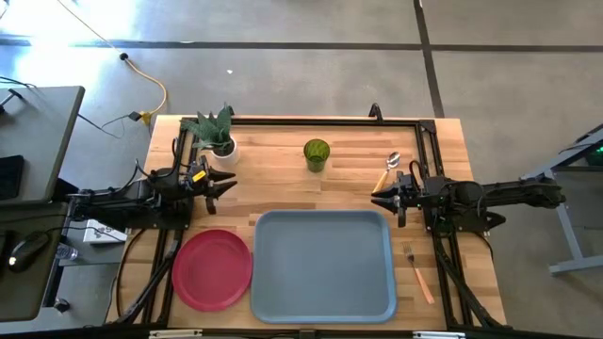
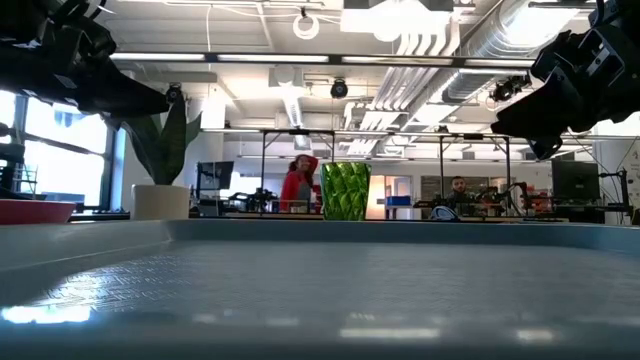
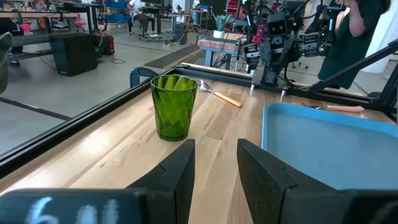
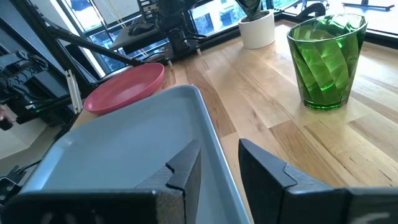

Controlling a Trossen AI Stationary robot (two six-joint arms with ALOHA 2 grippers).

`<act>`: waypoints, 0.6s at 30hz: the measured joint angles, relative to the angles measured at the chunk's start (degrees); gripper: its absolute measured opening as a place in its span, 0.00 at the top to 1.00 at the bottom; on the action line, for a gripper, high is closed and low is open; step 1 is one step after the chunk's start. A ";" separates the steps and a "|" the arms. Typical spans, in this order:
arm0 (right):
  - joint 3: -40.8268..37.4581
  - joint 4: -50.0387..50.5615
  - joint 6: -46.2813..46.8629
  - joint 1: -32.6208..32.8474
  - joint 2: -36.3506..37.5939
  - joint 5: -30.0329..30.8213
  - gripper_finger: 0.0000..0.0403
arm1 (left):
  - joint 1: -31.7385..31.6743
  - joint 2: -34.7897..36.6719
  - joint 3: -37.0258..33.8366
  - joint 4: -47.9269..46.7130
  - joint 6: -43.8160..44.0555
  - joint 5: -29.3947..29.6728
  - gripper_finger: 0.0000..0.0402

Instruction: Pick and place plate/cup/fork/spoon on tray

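The blue-grey tray (image 1: 325, 266) lies at the table's near middle. The pinkish-red plate (image 1: 212, 268) rests flat on the wood, touching the tray's left rim. The green cup (image 1: 317, 153) stands upright on the table beyond the tray. The spoon (image 1: 388, 169) lies at the far right and the fork (image 1: 417, 273) lies right of the tray. My left gripper (image 1: 229, 184) hovers open at the table's left, pointing level toward the cup (image 3: 174, 106). My right gripper (image 1: 375, 198) hovers open at the right, over the tray's far right corner (image 4: 193, 93), nothing between its fingers.
A white pot with a green plant (image 1: 217, 137) stands at the far left, behind my left gripper. A black frame rail (image 1: 320, 121) runs along the table's far edge. Bare wood lies between the cup and the tray. People show in the room beyond the table.
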State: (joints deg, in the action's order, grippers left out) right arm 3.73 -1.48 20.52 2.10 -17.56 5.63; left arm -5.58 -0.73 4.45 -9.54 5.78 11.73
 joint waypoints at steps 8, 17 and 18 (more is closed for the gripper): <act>0.00 0.00 -0.01 0.00 0.00 0.00 0.76 | 0.00 0.00 0.00 0.00 0.01 -0.01 0.72; 0.00 0.00 0.41 -0.01 -0.01 0.00 0.76 | 0.01 0.00 -0.01 0.00 0.01 0.00 0.72; 0.00 0.00 0.45 0.00 0.00 0.00 0.76 | 0.01 0.00 0.00 0.00 0.01 -0.02 0.72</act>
State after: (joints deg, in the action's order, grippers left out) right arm 3.73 -1.48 20.97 2.10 -17.56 5.62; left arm -5.57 -0.73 4.45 -9.54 5.79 11.70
